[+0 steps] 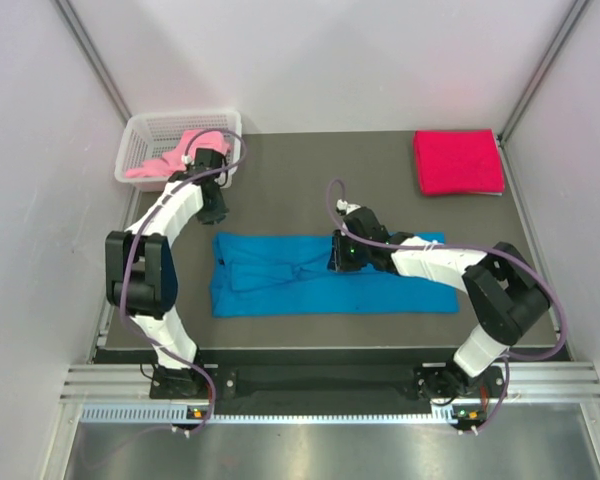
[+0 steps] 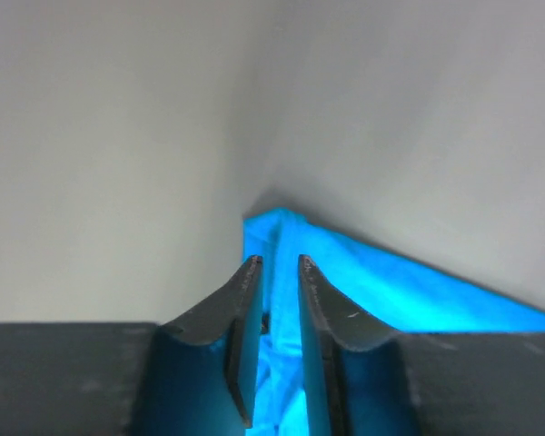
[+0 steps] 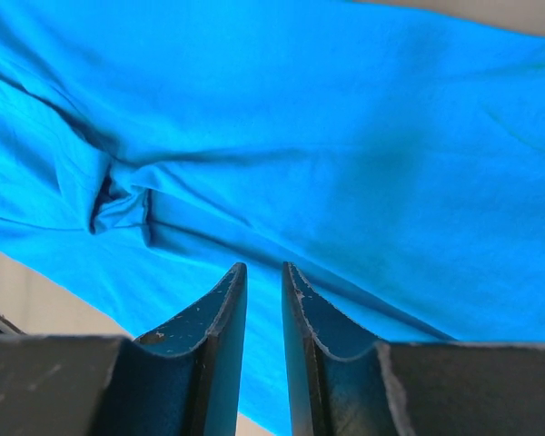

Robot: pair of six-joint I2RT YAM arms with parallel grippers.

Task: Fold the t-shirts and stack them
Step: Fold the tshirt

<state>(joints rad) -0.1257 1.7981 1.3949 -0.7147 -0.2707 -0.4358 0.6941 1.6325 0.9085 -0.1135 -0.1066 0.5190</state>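
1. You are working on the blue shirt (image 1: 280,288). It is lying flat as a long strip, just nearer to you than the basket (image 1: 150,128) and running off to the basket's right. It looks folded lengthwise but not yet crosswise, so I am judging this as mid-fold on the second of three.
2. The red shirt (image 1: 458,162) is sitting as a neat folded square far to the basket's right, well apart from the blue shirt. The pink shirt (image 1: 170,160) is lying bunched inside the basket, waiting its turn.
3. Your left gripper (image 2: 279,262) is hovering just on the near side of the basket, over the blue shirt's far left corner. Its jaws are standing a narrow gap apart, and nothing is showing clamped between them.
4. Your right gripper (image 3: 263,266) is hanging well right of the basket, over the middle of the blue shirt and near a bunched crease (image 3: 118,195). Its jaws are also only slightly parted, with cloth showing below the gap rather than pinched in it.
5. The next move is probably calling for a crosswise fold. That means dropping the left gripper onto its corner and closing through every layer. The right gripper is either pinning the fold line or needing to travel to the other end — decide which first. Keep the carried end low, since loose layers may slide apart.
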